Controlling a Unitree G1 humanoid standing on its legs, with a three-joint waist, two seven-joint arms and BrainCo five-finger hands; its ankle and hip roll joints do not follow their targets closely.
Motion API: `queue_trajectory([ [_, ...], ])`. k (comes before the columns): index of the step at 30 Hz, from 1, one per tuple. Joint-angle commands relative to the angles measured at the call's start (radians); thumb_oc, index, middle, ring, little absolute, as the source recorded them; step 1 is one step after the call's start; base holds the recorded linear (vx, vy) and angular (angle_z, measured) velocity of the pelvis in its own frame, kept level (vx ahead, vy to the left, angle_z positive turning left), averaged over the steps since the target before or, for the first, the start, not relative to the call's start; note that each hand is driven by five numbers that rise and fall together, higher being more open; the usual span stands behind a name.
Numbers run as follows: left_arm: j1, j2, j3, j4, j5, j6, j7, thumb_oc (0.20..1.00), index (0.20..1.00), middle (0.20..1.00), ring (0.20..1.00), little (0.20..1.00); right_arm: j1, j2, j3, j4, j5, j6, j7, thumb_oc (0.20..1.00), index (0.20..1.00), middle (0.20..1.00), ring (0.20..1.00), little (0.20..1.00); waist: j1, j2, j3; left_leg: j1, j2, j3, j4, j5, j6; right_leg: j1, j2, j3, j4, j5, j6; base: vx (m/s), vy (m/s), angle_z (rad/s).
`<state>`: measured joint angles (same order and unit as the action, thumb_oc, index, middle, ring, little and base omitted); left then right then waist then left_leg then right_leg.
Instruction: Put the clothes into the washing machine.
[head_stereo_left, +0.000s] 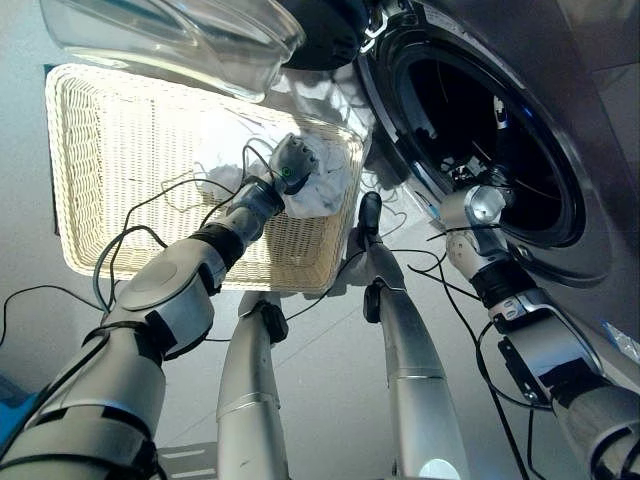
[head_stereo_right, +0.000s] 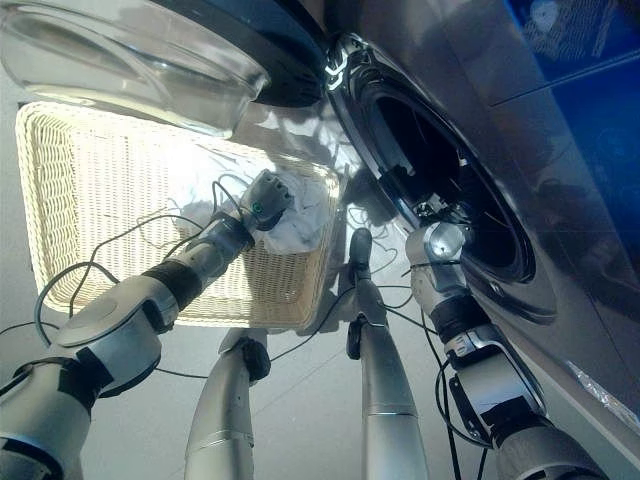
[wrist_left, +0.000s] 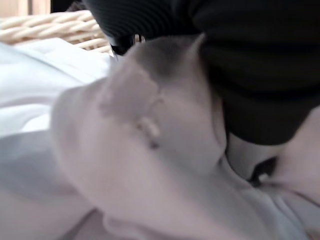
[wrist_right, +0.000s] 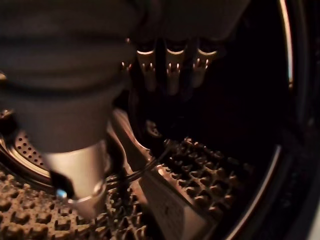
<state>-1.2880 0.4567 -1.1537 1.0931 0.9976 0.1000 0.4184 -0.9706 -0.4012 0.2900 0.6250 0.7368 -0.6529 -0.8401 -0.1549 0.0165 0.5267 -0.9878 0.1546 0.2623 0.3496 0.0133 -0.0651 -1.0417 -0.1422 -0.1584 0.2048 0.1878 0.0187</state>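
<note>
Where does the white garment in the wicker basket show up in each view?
Left eye view: white garment at the wicker basket's corner nearest the washing machine, under the left hand.
Right eye view: same corner.
Left wrist view: pale folds across the frame.
Right wrist view: drum interior, no garment.
Shared landmark: the basket's woven rim.

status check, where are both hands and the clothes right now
Left hand down on white clothes in wicker basket, fingers hidden. Right hand inside washing machine drum, fingers relaxed, holding nothing. Door open, path clear.
</note>
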Motion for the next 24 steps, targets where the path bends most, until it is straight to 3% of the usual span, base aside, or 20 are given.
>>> queue_trajectory([
  [1, 0.034, 0.021, 0.041, 0.112, -0.051, -0.019, -0.032, 0.2, 0.2, 0.2, 0.2, 0.2, -0.004, -0.007, -0.02, -0.071, -0.007, -0.055, 0.028, 1.0, 1.0, 1.0, 1.0, 1.0, 0.003, 0.003, -0.007, 0.036, -0.024, 0.057, -0.098, 0.063, -0.089, 0.011, 0.0, -0.035, 0.114, -0.059, 0.133, 0.0, 0.0, 0.0],
  [12, 0.028, 0.034, 0.051, 0.127, -0.057, -0.082, -0.014, 0.2, 0.2, 0.2, 0.2, 0.2, 0.015, -0.002, -0.031, -0.037, 0.009, -0.039, 0.058, 1.0, 1.0, 1.0, 1.0, 1.0, 0.009, 0.004, -0.007, 0.084, -0.021, 0.068, -0.092, 0.062, -0.095, 0.06, -0.006, -0.056, 0.119, -0.07, 0.131, 0.0, 0.0, 0.0],
  [17, 0.047, 0.044, 0.063, 0.12, -0.152, -0.099, 0.049, 0.2, 0.2, 0.2, 0.2, 0.2, 0.027, -0.006, -0.03, -0.021, 0.021, -0.041, 0.068, 1.0, 1.0, 1.0, 1.0, 1.0, 0.014, 0.006, -0.007, 0.095, -0.021, 0.066, -0.087, 0.061, -0.095, 0.073, -0.007, -0.06, 0.124, -0.074, 0.126, 0.0, 0.0, 0.0],
  [20, 0.069, 0.05, 0.14, 0.101, -0.389, -0.167, 0.16, 0.2, 0.2, 0.2, 0.2, 0.2, 0.055, 0.002, -0.027, -0.022, 0.042, -0.014, 0.113, 1.0, 1.0, 1.0, 1.0, 1.0, 0.024, 0.005, -0.007, 0.107, -0.021, 0.063, -0.074, 0.056, -0.092, 0.083, -0.009, -0.064, 0.147, -0.086, 0.123, 0.0, 0.0, 0.0],
  [22, 0.09, 0.047, 0.206, 0.095, -0.461, -0.223, 0.208, 0.2, 0.2, 0.2, 0.2, 0.2, 0.076, 0.009, -0.021, -0.022, 0.062, 0.015, 0.173, 1.0, 1.0, 1.0, 1.0, 1.0, 0.03, 0.003, -0.007, 0.116, -0.023, 0.061, -0.071, 0.056, -0.09, 0.093, -0.011, -0.07, 0.154, -0.093, 0.12, 0.0, 0.0, 0.0],
  [24, 0.118, 0.045, 0.294, 0.083, -0.582, -0.32, 0.254, 0.2, 0.2, 0.2, 0.2, 0.2, 0.1, 0.015, -0.002, -0.01, 0.027, 0.071, 0.216, 1.0, 1.0, 1.0, 1.0, 1.0, 0.039, 0.002, -0.007, 0.129, -0.026, 0.059, -0.067, 0.055, -0.087, 0.107, -0.012, -0.076, 0.163, -0.104, 0.115, 0.0, 0.0, 0.0],
])
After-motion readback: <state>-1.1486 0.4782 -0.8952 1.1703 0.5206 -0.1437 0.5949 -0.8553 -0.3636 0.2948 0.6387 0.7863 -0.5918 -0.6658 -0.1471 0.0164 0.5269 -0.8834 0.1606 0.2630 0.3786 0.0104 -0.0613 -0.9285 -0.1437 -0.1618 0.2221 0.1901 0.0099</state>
